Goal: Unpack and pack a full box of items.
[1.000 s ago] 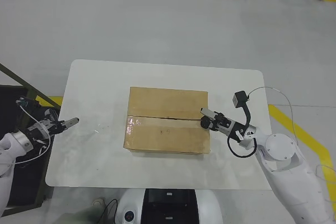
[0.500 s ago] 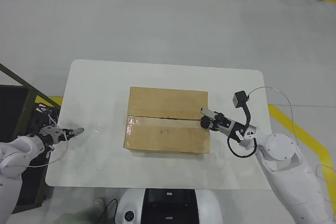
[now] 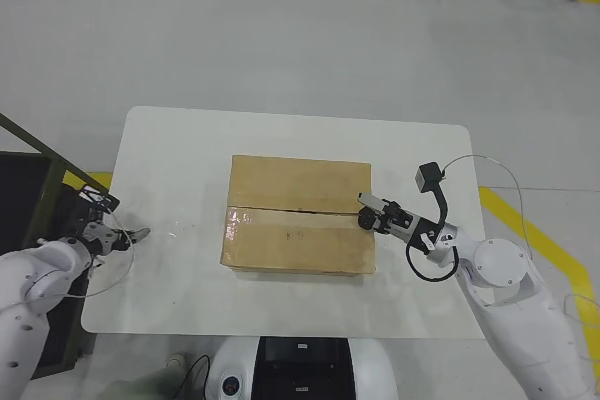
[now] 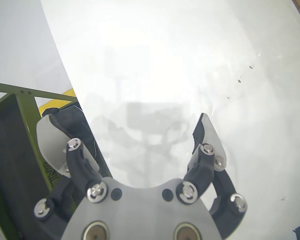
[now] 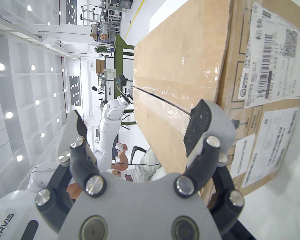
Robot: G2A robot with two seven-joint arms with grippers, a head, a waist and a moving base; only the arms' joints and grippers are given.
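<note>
One cardboard box (image 3: 298, 213). One table (image 3: 180, 150). One green frame (image 4: 40, 95). Two pincers: left pincer (image 3: 135, 236), right pincer (image 3: 363, 208).

This looks like a robotics lab or test hall: a smooth grey floor (image 3: 280, 50) marked with yellow lines (image 3: 530, 237), and a plain white desk (image 3: 180, 150) standing alone in the open. The right wrist view shows a tall white room with a gridded ceiling dotted with round lights, green metal frames (image 5: 118, 51), and benches (image 5: 112, 3) crowded with equipment farther back. A cardboard box (image 5: 180, 51) with shipping labels sits on the desk.
</note>
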